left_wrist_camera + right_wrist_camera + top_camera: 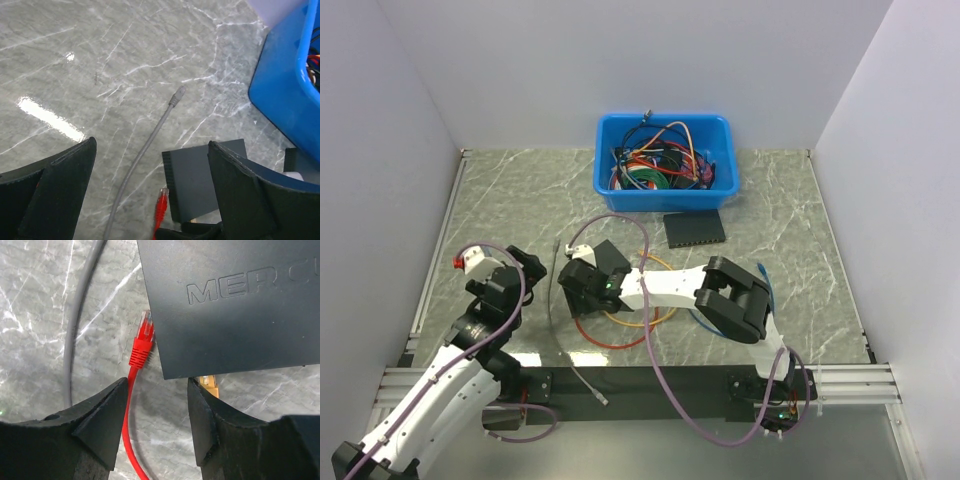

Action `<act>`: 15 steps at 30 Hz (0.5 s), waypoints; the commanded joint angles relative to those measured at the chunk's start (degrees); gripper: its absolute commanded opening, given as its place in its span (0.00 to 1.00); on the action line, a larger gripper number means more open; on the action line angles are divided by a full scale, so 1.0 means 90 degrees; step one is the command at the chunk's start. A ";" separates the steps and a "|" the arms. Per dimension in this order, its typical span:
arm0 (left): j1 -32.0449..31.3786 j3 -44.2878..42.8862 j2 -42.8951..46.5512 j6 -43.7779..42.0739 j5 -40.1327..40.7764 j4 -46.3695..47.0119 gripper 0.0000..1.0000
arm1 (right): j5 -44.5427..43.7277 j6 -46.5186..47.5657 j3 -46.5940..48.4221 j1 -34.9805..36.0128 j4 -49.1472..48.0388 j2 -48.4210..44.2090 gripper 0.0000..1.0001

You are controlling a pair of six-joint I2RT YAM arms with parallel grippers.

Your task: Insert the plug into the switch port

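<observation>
Risk of a wrong pick: right claw (157,390), fingers apart and empty, hangs over the red plug (142,342) beside the switch (235,305), while the blue cable (766,283) lies right of that arm, its plug end in view. Left claw (152,145) gapes wide.

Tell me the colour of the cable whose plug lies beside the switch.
The cable is red, with a clear tip; the right wrist view shows it best.
</observation>
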State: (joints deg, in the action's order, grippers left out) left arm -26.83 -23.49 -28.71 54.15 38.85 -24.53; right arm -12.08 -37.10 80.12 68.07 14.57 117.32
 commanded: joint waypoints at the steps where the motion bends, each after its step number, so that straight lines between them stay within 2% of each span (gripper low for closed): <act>1: -0.0017 -0.0193 0.0006 0.0058 -0.0020 0.0226 0.99 | -0.0201 -0.0135 0.0141 0.0014 0.0022 0.0080 0.58; 11: -0.0017 -0.0144 0.0104 -0.0021 -0.0127 0.0294 0.99 | 0.0004 -0.0194 0.0356 0.0024 -0.0037 0.0451 0.56; 15: -0.0017 -0.0144 0.0094 -0.0040 -0.0176 0.0304 0.99 | -0.0064 -0.0204 0.0706 0.0024 0.0158 0.0704 0.51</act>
State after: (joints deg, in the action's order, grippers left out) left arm -26.83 -23.51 -27.97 54.15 38.17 -23.59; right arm -12.45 -37.91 83.44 68.10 14.76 120.20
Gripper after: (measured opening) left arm 0.994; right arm 0.531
